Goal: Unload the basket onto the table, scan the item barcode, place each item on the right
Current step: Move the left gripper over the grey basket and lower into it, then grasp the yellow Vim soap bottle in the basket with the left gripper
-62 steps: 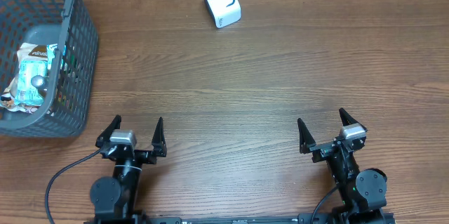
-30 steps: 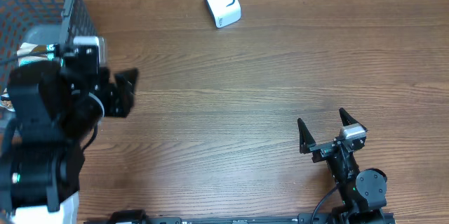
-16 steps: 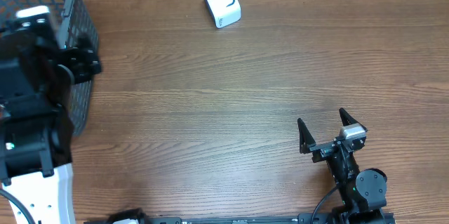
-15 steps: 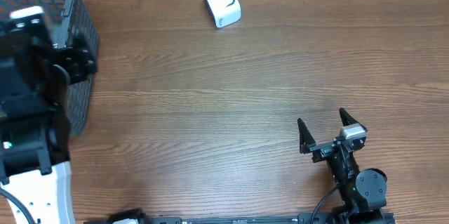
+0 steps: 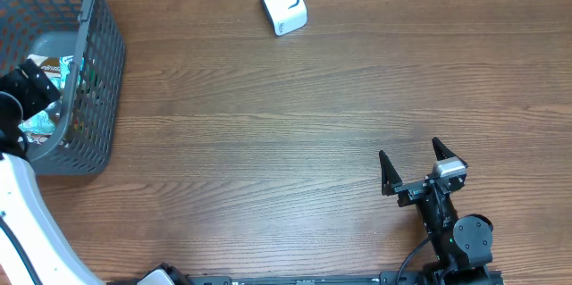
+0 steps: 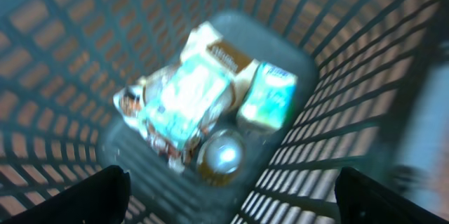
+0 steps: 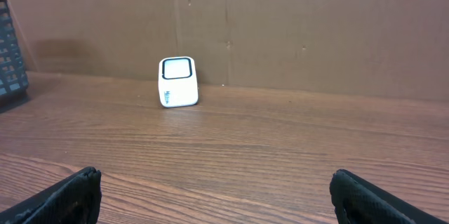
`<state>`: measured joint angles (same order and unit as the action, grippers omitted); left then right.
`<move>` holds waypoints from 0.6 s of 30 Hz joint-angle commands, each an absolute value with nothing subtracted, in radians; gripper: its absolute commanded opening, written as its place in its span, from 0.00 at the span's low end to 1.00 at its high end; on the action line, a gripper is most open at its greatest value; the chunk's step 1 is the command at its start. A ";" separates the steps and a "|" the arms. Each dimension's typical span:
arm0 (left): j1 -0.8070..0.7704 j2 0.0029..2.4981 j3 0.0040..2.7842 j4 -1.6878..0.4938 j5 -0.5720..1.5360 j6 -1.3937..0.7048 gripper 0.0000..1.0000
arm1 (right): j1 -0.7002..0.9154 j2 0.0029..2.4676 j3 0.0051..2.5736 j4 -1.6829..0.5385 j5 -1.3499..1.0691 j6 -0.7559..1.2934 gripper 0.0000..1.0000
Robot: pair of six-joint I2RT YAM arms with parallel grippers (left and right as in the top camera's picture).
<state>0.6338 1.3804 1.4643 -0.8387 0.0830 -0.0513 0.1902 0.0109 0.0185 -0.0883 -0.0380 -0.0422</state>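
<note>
The left claw [image 6: 231, 197] hangs over the grey basket [image 5: 100, 71] at the left end of the bench [image 5: 295, 124]. It looks down inside. Its two fingers [image 6: 98, 190] stand wide apart at the bottom corners of the left wrist view, and nothing is between them. The claw is open and holds nothing.

The things to scan lie in a heap at the bottom of the basket. On top is a blue-green packet [image 6: 186, 101]. Just beside it, on the right, is a small green pack [image 6: 266, 97]. Below them is a shiny round thing [image 6: 221, 155]. A brown packet [image 6: 228, 55] peeks out from under the heap. The picture is blurry, so I cannot read any words or see a barcode.

I think the packets are light, soft and crinkly, so they may bend or slip when squeezed. The shiny round thing looks smooth and could roll away. The small green pack looks stiffer and sits a little apart, so it seems the easiest to take. I would pinch it across its narrow sides.

The white scanner [image 5: 282, 3] stands at the far edge of the bench, well apart from the basket.

The right claw [image 5: 409, 153] rests near the front of the bench. It is open and empty too.
</note>
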 commanded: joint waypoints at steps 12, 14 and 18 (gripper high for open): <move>0.668 1.612 1.488 -0.886 0.139 0.090 0.91 | 0.187 0.003 0.008 -0.082 -0.039 -0.046 1.00; 0.668 1.648 1.488 -0.889 0.139 0.114 0.88 | 0.187 0.003 0.008 -0.082 -0.039 -0.046 1.00; 0.668 1.698 1.488 -0.890 0.141 0.135 0.86 | 0.187 0.003 0.008 -0.082 -0.039 -0.046 1.00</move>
